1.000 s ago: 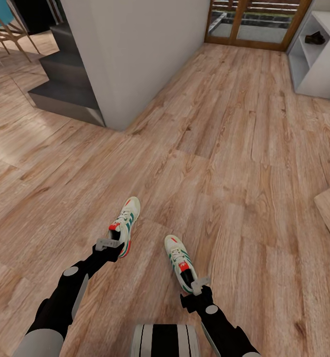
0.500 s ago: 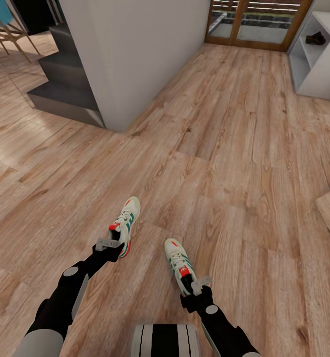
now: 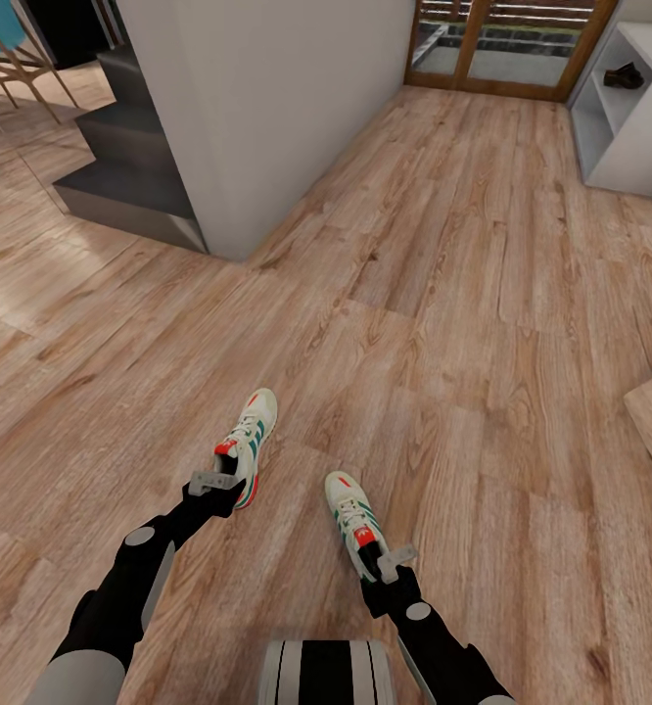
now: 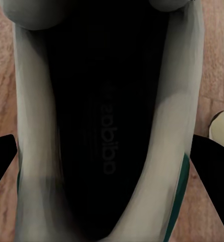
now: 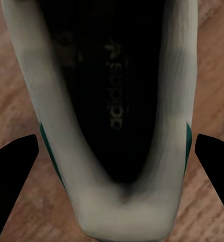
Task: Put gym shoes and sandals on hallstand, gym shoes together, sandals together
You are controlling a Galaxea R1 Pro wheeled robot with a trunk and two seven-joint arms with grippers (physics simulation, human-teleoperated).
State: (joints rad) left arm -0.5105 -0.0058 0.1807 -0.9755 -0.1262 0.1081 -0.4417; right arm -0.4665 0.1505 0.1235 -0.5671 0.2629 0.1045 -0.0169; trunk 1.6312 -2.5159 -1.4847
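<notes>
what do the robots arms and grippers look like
Both arms are glossy black with round grey discs at the joints, and the left arm widens into a pale grey shell near the shoulder. The left gripper and right gripper have black fingers, with a small light grey piece on top of each black wrist. No cables or markings are visible.

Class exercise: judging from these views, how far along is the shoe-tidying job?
Done: nothing is racked yet. In hand: the left gripper is at the heel of one gym shoe, the right gripper at the other gym shoe, both shoes on the corridor floor. Left: lifting, carrying and placing them, plus the sandals.
</notes>
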